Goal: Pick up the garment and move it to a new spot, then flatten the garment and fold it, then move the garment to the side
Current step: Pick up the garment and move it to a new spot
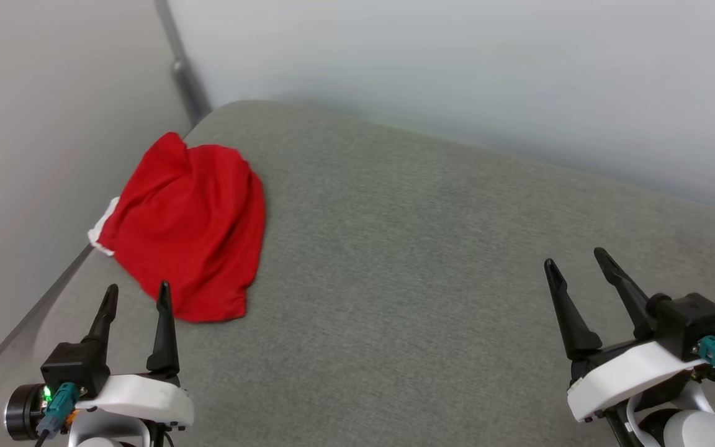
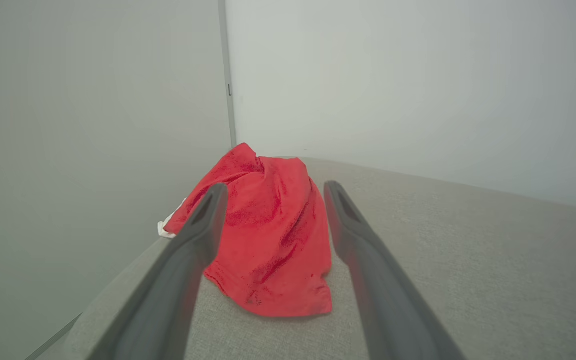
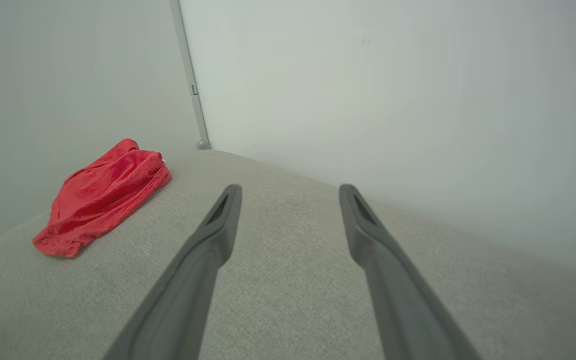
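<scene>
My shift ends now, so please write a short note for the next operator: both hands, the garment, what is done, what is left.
Left hand: open, empty, pointing at the garment.
Right hand: open, empty, over bare grey surface.
Garment: crumpled heap near the surface's left edge, white trim showing.
Done: nothing visible yet.
Left: pick up, move, flatten, fold, set aside.

Bright red garment with a white bit of trim, heathered grey surface, pale grey-white walls
</scene>
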Robot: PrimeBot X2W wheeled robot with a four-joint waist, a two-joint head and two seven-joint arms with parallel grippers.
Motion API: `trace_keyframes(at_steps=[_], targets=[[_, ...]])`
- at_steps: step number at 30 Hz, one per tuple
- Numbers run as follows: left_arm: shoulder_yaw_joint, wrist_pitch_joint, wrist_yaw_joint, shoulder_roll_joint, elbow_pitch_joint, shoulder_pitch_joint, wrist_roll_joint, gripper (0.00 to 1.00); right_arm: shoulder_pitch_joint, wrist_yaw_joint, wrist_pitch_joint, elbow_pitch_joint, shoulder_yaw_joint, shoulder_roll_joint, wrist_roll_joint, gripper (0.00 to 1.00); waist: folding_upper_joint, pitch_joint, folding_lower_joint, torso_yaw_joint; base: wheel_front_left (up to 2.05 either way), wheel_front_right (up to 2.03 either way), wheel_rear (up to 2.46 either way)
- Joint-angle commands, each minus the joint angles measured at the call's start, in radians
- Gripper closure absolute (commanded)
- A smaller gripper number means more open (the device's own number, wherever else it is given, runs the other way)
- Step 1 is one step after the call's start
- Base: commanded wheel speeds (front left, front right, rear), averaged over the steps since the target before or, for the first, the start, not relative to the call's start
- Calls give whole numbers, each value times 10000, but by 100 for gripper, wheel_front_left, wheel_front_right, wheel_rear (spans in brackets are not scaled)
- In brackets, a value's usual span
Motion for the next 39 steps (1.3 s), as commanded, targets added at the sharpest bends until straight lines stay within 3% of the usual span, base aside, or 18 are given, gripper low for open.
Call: trace_keyframes(at_steps=[1, 12, 18, 24, 32, 39], targets=[[25, -27, 3, -50, -16, 114, -31, 0, -99, -3, -2, -69, 3, -55, 21, 0, 0, 99, 0, 379, 0, 0, 0], [304, -27, -80, -164, 34, 41, -66, 0, -309, -3, 185, -274, 30, -147, 32, 0, 0, 268, 0, 896, 0, 0, 0], [218, -27, -34, -159, 298, -392, 96, 0, -425, -3, 299, -385, -65, -250, -37, 0, 0, 444, 0, 743, 0, 0, 0], [98, 110, -152, 315, 1190, -1929, 20, 0, -832, -3, 523, -671, 69, -524, -45, 0, 0, 1049, 0, 246, 0, 0, 0], [135, 2178, -294, 1549, 2431, -4449, -787, 0, -1772, -5, 771, -1062, 353, -1079, 82, 0, 0, 2288, 0, -873, 0, 0, 0], [-48, 5369, -337, 3048, 3787, -5850, -1919, 0, -2490, -3, 741, -1331, 410, -1427, 163, 0, 0, 3475, 0, -1773, 0, 0, 0]])
